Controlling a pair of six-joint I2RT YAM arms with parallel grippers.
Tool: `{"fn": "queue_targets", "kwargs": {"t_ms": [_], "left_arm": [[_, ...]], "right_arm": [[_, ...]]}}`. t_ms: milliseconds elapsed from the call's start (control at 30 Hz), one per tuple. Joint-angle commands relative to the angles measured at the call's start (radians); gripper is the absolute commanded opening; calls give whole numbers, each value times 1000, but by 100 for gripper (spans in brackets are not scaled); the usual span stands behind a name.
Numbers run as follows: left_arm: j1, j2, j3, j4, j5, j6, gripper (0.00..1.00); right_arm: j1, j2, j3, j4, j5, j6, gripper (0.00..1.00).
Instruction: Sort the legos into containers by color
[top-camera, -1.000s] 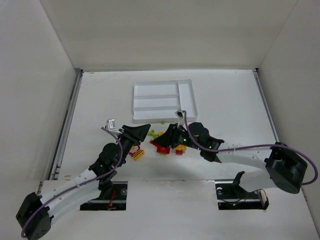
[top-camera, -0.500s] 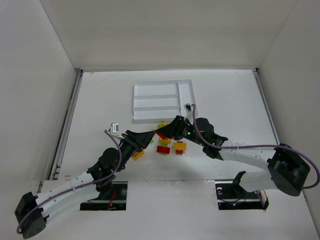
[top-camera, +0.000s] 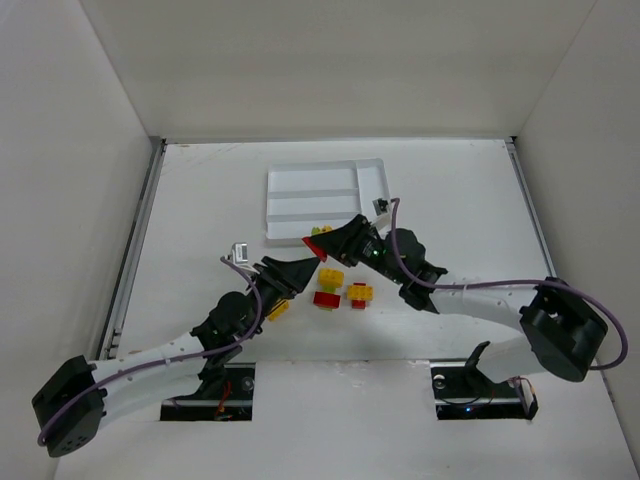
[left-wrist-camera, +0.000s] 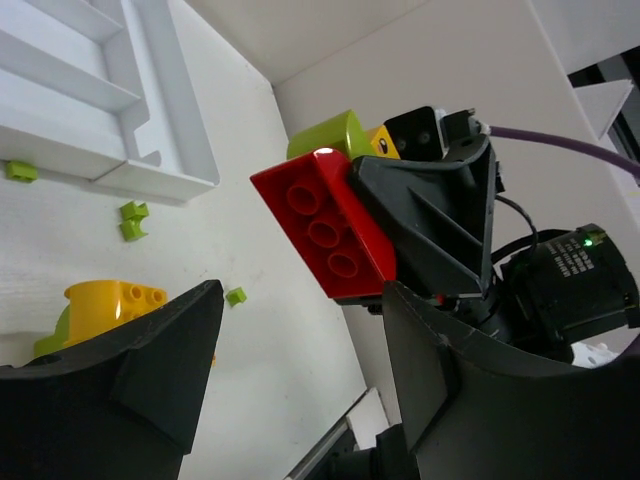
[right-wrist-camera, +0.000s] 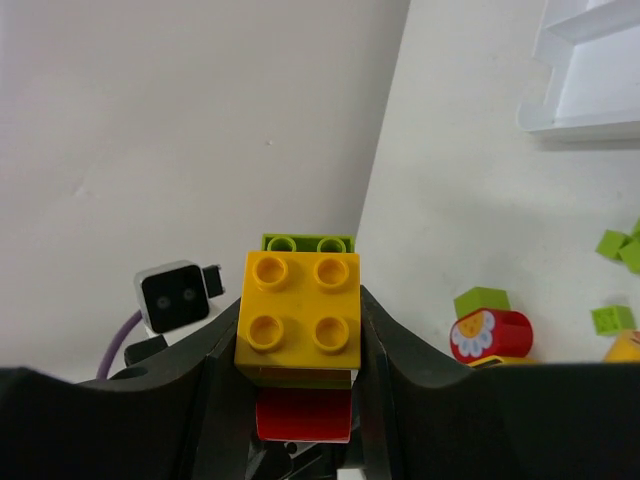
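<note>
Left wrist view: the left gripper (left-wrist-camera: 300, 310) stands with its jaws apart on either side of a red studded plastic brick (left-wrist-camera: 325, 225), touching it on neither side as far as we can see. That brick juts from a stacked clump of yellow, lime-green and red plastic bricks (right-wrist-camera: 298, 318), clamped in the right gripper (right-wrist-camera: 300, 345) above the table (top-camera: 470, 220), just short of the flat white plastic tray (top-camera: 310, 185). We judge the risk plain: an off-centre pull could wrench the whole clump free, dropping it among the loose bricks (top-camera: 328, 290) below.
</note>
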Motion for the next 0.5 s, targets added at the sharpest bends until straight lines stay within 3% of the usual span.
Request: {"fn": "queue_targets", "kwargs": {"t_ms": [0, 467], "left_arm": [[-5, 21, 11, 183, -27, 7, 63], [-5, 86, 13, 263, -48, 10, 57]], "right_arm": [[15, 31, 39, 150, 29, 84, 37], [26, 96, 25, 274, 3, 185, 37]]}}
